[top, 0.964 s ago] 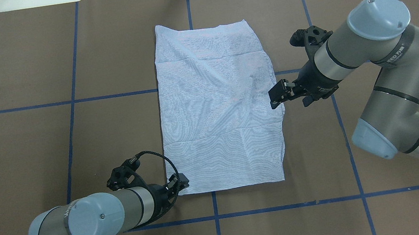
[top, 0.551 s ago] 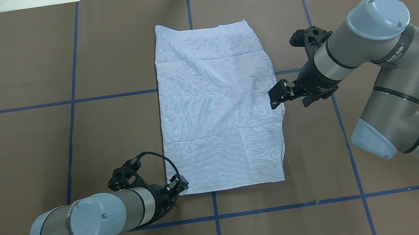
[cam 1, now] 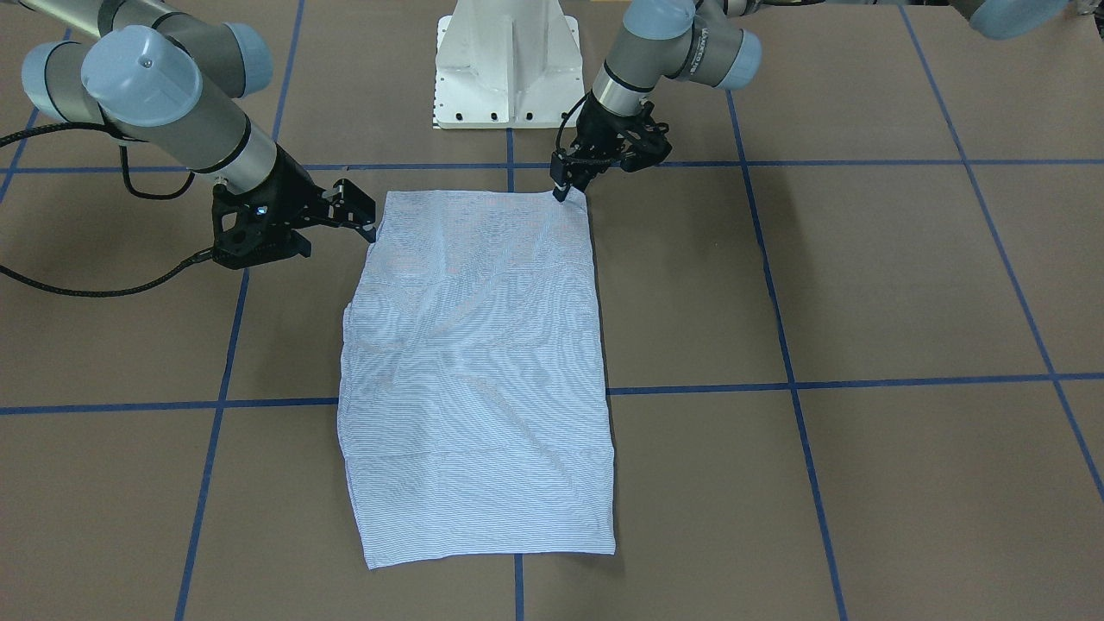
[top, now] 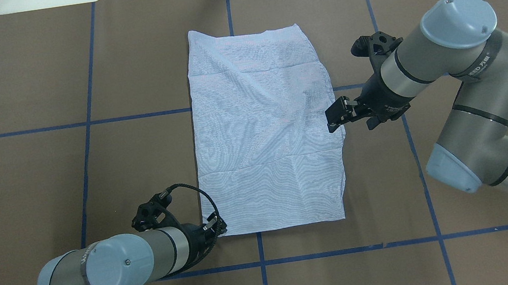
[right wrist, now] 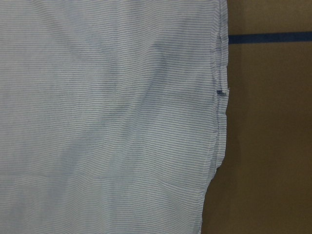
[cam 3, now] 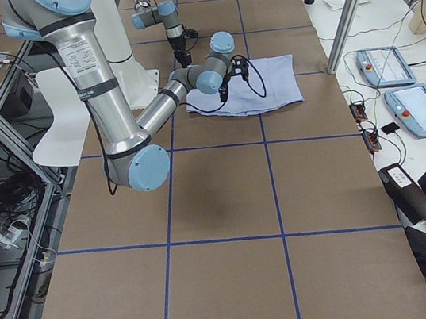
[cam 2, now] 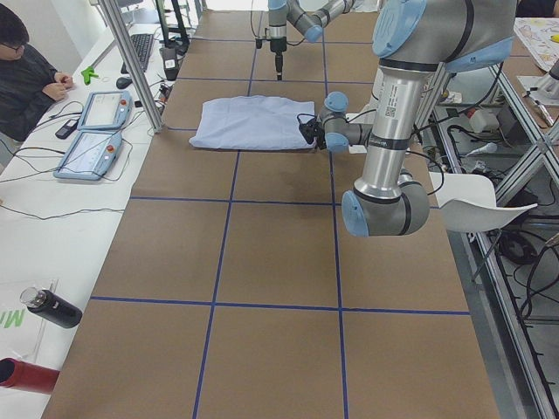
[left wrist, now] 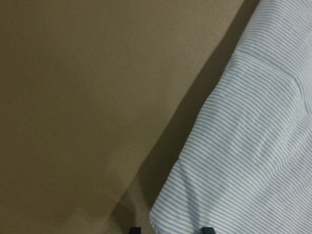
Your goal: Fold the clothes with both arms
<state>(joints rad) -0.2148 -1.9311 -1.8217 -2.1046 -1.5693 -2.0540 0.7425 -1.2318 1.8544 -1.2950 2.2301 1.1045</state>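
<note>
Marginally drawn in on the near-left corner of the shirt (top: pixel 262 131) since a second ago, the left fingers (top: pixel 218 223) are apart and straddle that corner; the left wrist view shows cloth between the tips. The right fingers (top: pixel 339 106) are unchanged: apart, at the middle of the shirt's right edge, gripping nothing. The shirt lies flat on the tabletop (top: pixel 39 167), already narrowed to a long rectangle. I judge the step in hand to be taking hold for the next fold. I would close the left fingers only once every layer is between them, then lift both sides evenly.
</note>
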